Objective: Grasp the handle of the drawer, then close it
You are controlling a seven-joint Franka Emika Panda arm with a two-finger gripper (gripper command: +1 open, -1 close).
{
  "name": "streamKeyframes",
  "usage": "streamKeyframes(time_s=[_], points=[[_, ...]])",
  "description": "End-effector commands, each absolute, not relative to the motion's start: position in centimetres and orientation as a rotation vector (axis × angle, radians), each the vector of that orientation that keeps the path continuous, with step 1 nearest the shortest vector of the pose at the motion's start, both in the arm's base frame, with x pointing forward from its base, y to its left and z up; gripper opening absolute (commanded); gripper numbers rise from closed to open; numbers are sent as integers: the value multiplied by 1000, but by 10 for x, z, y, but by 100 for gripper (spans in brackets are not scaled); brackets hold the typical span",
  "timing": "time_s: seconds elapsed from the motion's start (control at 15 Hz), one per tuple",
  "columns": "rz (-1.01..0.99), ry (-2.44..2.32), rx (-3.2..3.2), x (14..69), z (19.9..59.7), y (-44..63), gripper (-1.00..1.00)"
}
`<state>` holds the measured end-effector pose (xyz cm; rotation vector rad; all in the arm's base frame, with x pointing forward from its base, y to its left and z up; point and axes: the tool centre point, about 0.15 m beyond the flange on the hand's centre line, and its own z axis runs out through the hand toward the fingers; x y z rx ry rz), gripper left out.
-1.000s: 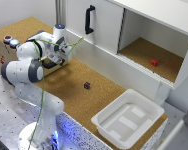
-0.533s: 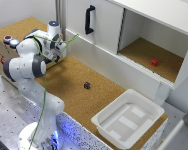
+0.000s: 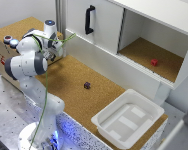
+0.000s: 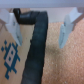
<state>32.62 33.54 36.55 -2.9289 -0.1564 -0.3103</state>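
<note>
My jaws stand apart in the wrist view, nothing between the two pale fingers [image 4: 64, 31] but the drawer's black handle and cork. The gripper [image 3: 58, 49] itself is hidden behind the arm in the exterior view, pressed in close at the wooden box [image 3: 5, 47] on that view's left end of the desk [image 3: 89, 100]. The drawer itself I cannot make out in either picture; I judge it sits on the box face the arm is covering. I expect a rigid long handle, big against my fingers, so I would pinch it squarely across its middle. The drawer should be light and slide easily; a steady straight push ought to do it.
</note>
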Motion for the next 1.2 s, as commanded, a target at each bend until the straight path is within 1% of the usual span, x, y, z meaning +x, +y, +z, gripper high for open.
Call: streamKeyframes(time_s=[0.0, 0.13, 0.6, 0.8, 1.13], points=[[-493, -91, -2929, 293, 430, 304, 100], [-491, -69, -2955, 295, 435, 292, 100], [-339, 65, -3114, 316, 416, 217, 100], [-316, 43, -3118, 321, 414, 198, 100], [-269, -398, -3098, 307, 449, 226, 100]])
